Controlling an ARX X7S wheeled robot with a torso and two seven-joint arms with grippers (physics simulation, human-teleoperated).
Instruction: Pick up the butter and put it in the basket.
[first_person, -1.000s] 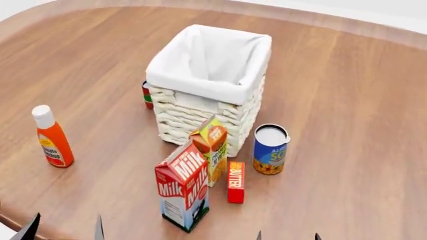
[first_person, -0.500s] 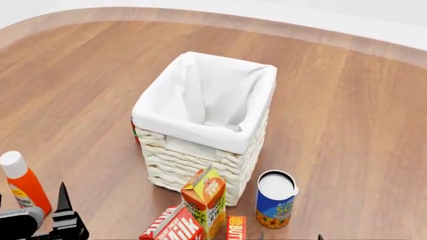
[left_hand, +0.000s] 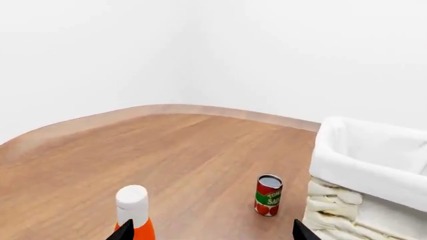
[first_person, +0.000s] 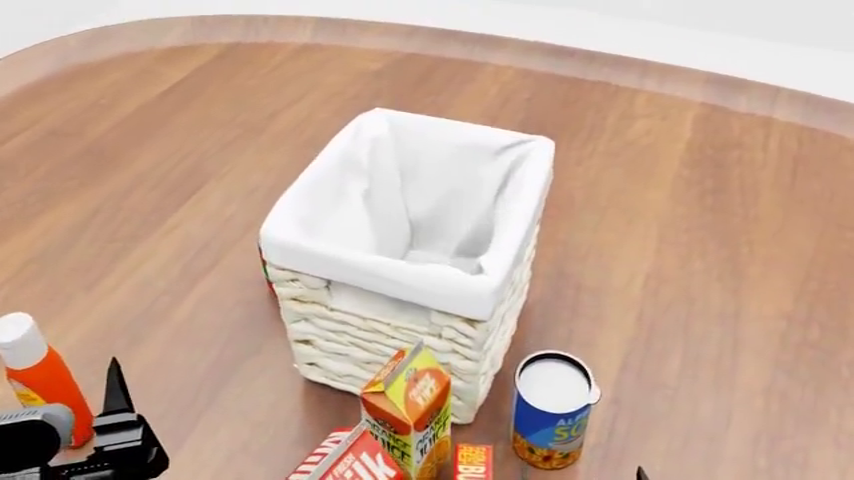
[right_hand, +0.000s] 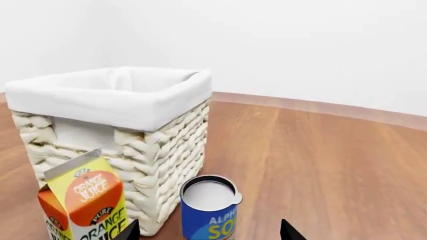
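one wooden surface (first_person: 721, 220) met white walls; butter (first_person: 471, 462) lay at 10 o'clock of the spread right end effector (right_hand: 208, 231).

Head view: high, looking down. Both wrist views: low, level, near; all share cream-white woven wicker basket (first_person: 400, 330) (left_hand: 360, 200) (right_hand: 153, 150).

Both pincers (left_hand: 208, 231) (right_hand: 208, 231) open, empty, low.
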